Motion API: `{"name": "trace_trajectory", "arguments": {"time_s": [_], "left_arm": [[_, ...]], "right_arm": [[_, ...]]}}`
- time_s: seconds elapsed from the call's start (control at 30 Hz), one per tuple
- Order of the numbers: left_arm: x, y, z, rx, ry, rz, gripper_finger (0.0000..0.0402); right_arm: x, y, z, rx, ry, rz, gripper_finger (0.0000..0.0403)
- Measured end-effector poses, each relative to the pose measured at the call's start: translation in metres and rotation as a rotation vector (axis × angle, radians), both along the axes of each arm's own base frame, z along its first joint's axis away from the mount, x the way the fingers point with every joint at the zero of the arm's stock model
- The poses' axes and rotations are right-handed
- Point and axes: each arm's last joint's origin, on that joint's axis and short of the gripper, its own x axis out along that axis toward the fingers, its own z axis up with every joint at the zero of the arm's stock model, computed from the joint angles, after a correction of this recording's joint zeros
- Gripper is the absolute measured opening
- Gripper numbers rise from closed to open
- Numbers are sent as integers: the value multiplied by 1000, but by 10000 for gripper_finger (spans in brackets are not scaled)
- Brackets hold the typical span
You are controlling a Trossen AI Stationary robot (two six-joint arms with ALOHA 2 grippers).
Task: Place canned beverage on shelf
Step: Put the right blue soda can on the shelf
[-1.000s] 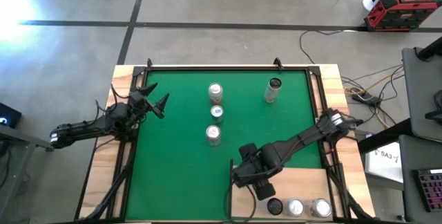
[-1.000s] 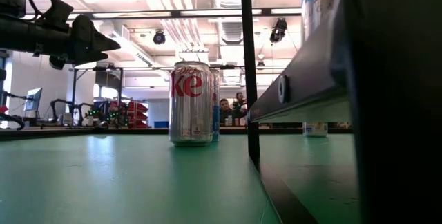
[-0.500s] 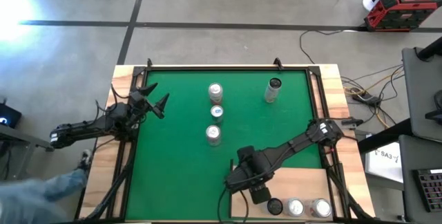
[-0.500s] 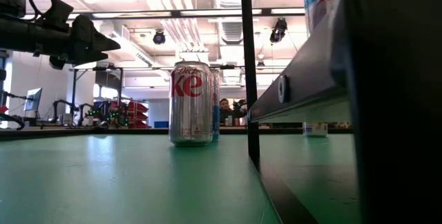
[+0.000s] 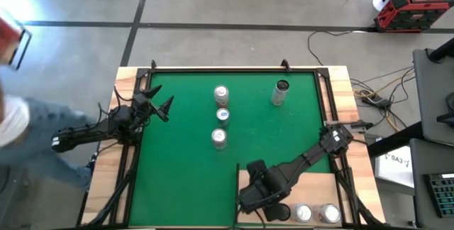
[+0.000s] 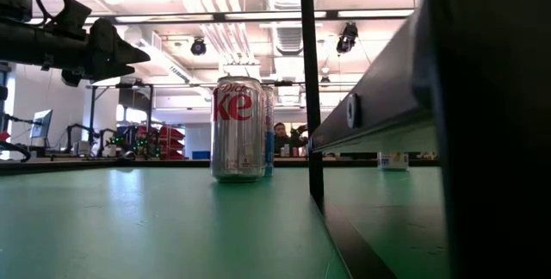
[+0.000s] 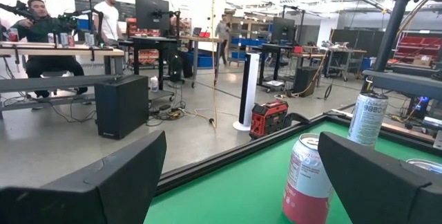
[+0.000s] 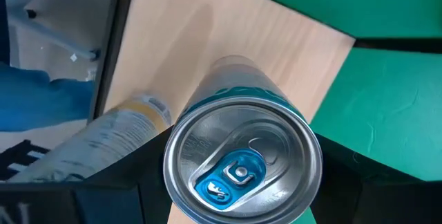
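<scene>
Right gripper [image 5: 264, 205] grips a can [image 8: 243, 156] at the shelf [image 5: 312, 187] edge; left gripper [image 5: 162, 106] wide

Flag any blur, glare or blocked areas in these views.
High view: motion-blurred person at the left edge. Low view: blown-out ceiling lights, dark shelf edge filling the right side. Right wrist view: can fills the frame, shelf beyond soft.

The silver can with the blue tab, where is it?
In the right hand, the silver can with the blue tab sits over the pale wooden shelf at the table's near right corner.
</scene>
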Motion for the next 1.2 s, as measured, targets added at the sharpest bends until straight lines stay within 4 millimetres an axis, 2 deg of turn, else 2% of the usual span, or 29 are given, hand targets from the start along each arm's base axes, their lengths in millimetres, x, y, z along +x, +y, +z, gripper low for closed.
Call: {"name": "trace_trajectory", "arguments": {"time_s": [0.3,0.7,1.2], "left_arm": [[0,0,0,0,1,0,363],[0,0,0,0,1,0,363],[0,0,0,0,0,0,363]], "right_arm": [[2,9,2,22,-76,29,240],[-6,28,2,46,-105,77,240],[-2,32,1,76,-136,36,244]]}}
